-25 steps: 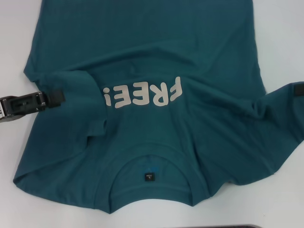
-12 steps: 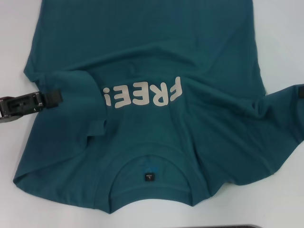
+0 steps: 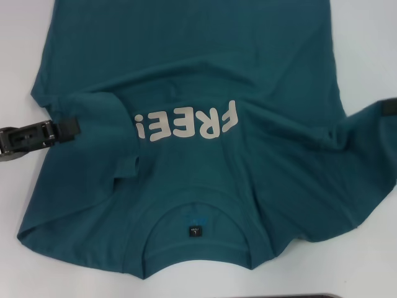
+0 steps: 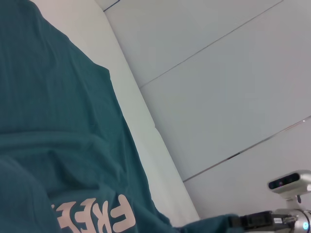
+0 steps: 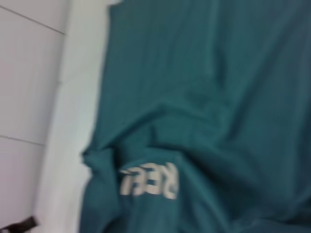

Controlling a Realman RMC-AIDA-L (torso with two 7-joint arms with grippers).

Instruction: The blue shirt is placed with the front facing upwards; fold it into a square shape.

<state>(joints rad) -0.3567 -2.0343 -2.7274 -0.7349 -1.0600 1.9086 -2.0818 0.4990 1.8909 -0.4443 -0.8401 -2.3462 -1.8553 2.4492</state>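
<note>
The blue shirt (image 3: 205,74) lies front up in the head view, with the off-white "FREE!" letters (image 3: 186,126) upside down and the collar with its dark neck label (image 3: 195,231) nearest me. Its left sleeve is bunched in a fold over the body. My left gripper (image 3: 65,129) hovers at the shirt's left edge, over that sleeve area. My right gripper (image 3: 389,107) is at the far right edge, shut on the right sleeve and holding it slightly raised. It also shows in the left wrist view (image 4: 255,221), pinching teal fabric.
The shirt lies on a white table (image 3: 372,37) that shows bare at the left, right and near corners. A dark edge (image 3: 310,296) shows at the bottom of the head view. Pale wall panels (image 4: 218,87) stand beyond the table.
My left gripper has stayed almost still over the shirt's edge. My right gripper has moved slightly away from me, and the right sleeve has gone with it.
</note>
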